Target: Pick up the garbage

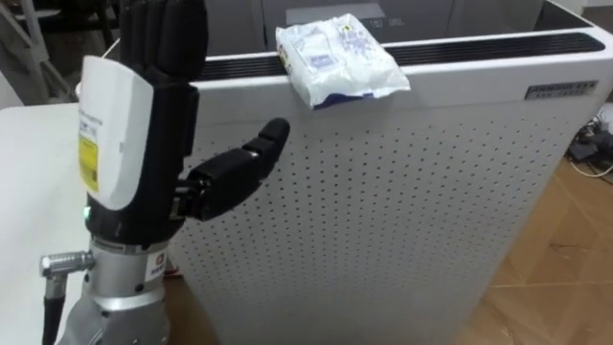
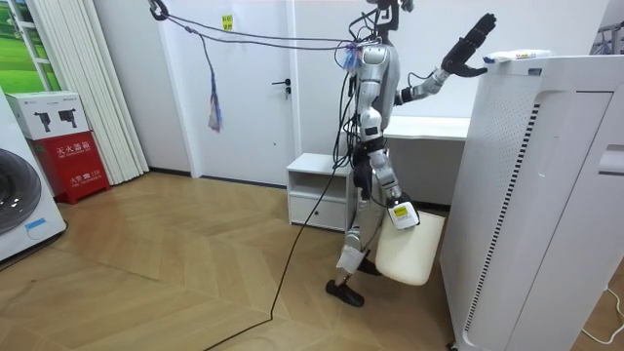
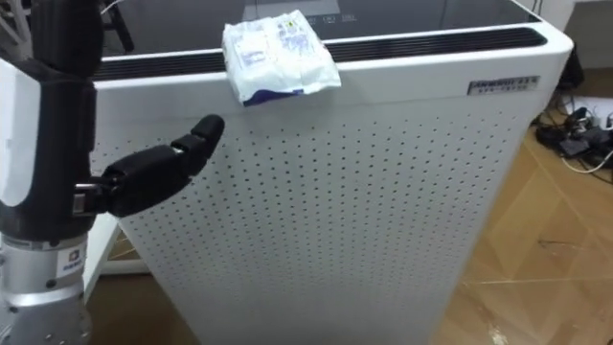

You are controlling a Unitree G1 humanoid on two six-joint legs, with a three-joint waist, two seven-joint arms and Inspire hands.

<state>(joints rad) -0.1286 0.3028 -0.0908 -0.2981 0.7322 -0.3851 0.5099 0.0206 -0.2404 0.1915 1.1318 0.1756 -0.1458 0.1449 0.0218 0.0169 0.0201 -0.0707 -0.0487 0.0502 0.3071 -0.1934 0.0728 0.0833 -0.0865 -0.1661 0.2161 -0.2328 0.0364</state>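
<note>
**Left hand raised short of the packet on the purifier**

Against the left part of the air purifier point(image 1: 383, 220), in front of its perforated panel, the left hand point(image 1: 144, 125) is held upright. Its fingers are straight and point upward, the thumb is spread out sideways across the panel, and nothing is held. Whether the thumb tip touches the panel cannot be made out with certainty.

Further right and higher, the garbage is seen: a white crumpled packet point(image 1: 337, 59) lies on the purifier's top, across the dark vent slot. Its near end juts a little over the front edge. The hand and the packet are apart.

The step in hand is judged to be the reach. It would be done best if the hand were lifted clear of the purifier's top edge and carried right until it stands over the packet. The fingers could then be laid on top and the thumb closed under the jutting end. A frontal push is to be avoided, since so light a wrapper could be slid back along the top.

In the room view, the right hand point(image 2: 403, 215) hangs low, left of the purifier; the state of its fingers cannot be told.
</note>
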